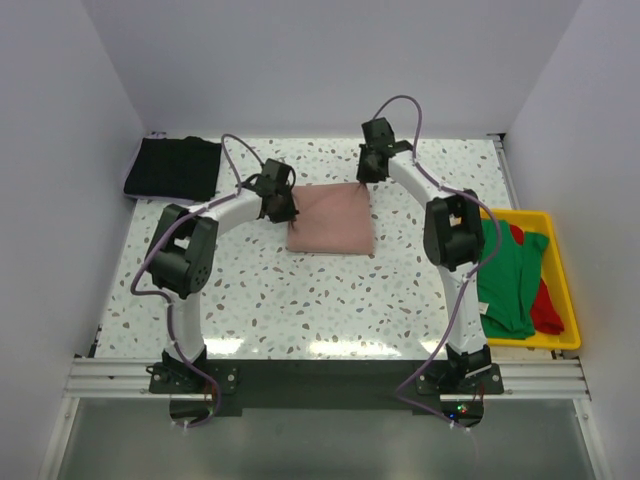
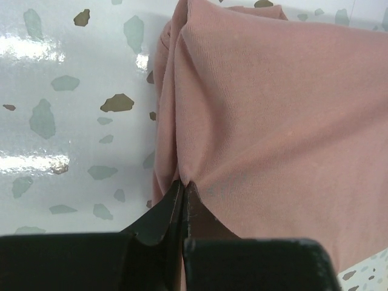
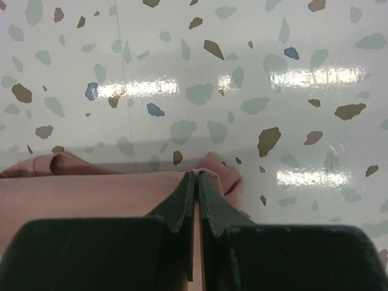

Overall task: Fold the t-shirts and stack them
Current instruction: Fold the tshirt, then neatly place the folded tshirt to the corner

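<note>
Dusty-pink soft cloth t-shirt (image 1: 335,225), folded to a compact rectangle, lies mid-table, a little toward 12 o'clock on the speckled terrazzo-pattern tabletop (image 1: 300,310). Going from the left, a plain black folded t-shirt (image 1: 172,167) sits at 10 o'clock by the table's edge, probably as the base of the stack. The left gripper (image 2: 183,189) is clamped on the pink shirt's 10 o'clock side, with cloth puckering into its tips. The right gripper (image 3: 197,177) is pinched tight on the 1 o'clock corner. Holding two far points should let both arms lift or drag the bundle without it unfolding. At 3 o'clock a yellow plastic rectangular bin (image 1: 572,300) holds a green t-shirt (image 1: 505,275) and a red t-shirt (image 1: 547,312), not yet folded. Bare tabletop between the pink and black shirts leaves a free path toward 10 o'clock.
</note>
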Controlling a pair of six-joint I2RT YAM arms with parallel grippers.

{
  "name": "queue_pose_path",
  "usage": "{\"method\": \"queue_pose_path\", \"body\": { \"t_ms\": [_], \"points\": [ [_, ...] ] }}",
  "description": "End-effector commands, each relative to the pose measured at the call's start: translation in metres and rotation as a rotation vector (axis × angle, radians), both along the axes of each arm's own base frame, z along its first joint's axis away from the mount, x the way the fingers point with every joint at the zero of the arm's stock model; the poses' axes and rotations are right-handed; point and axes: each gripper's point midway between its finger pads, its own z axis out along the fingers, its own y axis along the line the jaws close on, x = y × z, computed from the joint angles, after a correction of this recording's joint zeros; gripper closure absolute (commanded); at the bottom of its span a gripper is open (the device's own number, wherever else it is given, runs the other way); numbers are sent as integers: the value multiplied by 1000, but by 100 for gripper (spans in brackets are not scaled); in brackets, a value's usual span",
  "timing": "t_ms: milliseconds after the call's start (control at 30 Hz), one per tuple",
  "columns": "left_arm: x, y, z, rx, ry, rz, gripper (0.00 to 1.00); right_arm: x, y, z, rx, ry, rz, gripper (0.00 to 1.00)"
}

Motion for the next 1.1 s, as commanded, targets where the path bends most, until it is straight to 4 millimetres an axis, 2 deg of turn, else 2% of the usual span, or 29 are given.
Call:
{"method": "queue_pose_path", "body": {
  "t_ms": [0,133,167,233,267,300,333,367,433,467,500,533,567,600,633,700,800,900,1000,1067],
  "points": [
    [3,2,19,5,-50,2,100,15,-21,6,-35,-24,-48,99],
    [9,-3,31,-13,-77,-19,100,15,-25,2,-36,-12,-49,93],
    [10,-4,35,-16,-88,-26,99,15,-26,4,-36,-15,-47,89],
    [16,-6,51,-34,-121,-41,86,15,-27,12,-40,-24,-43,80],
    [20,-8,59,-45,-141,-45,80,14,-31,22,-46,-35,-48,68],
    [22,-5,65,-51,-154,-43,71,13,-32,29,-50,-44,-48,64],
    [23,-4,75,-57,-173,-41,67,10,-36,31,-58,-42,-54,59],
    [24,-2,79,-61,-181,-37,63,7,-37,48,-55,-67,-56,52],
    [24,8,85,-64,-183,-19,52,-3,-41,54,-55,-62,-60,48],
    [23,12,84,-60,-178,-12,48,-9,-39,72,-30,-90,-55,47],
    [20,15,85,-76,-172,-21,38,-14,-38,75,-18,-94,-51,47],
    [21,14,87,-91,-192,-36,34,-27,-35,65,-20,-66,-41,47],
    [16,16,81,-101,-184,-43,31,-34,-33,78,-2,-90,-36,47],
    [15,15,84,-128,-188,-65,27,-42,-25,77,6,-90,-20,48],
    [16,13,84,-134,-195,-91,25,-53,-23,63,5,-66,-8,50],
    [15,11,82,-158,-174,-128,24,-66,-17,66,17,-71,3,54],
    [12,2,69,-196,-136,-207,22,-82,-6,40,25,-27,36,58],
    [10,-6,62,-222,-102,-256,21,-88,-3,19,18,27,53,58],
    [9,-6,41,-218,-65,-259,19,-90,-1,-5,5,76,70,58],
    [9,-5,32,-212,-46,-255,19,-97,-11,-24,-47,134,59,58]
  ]
}}
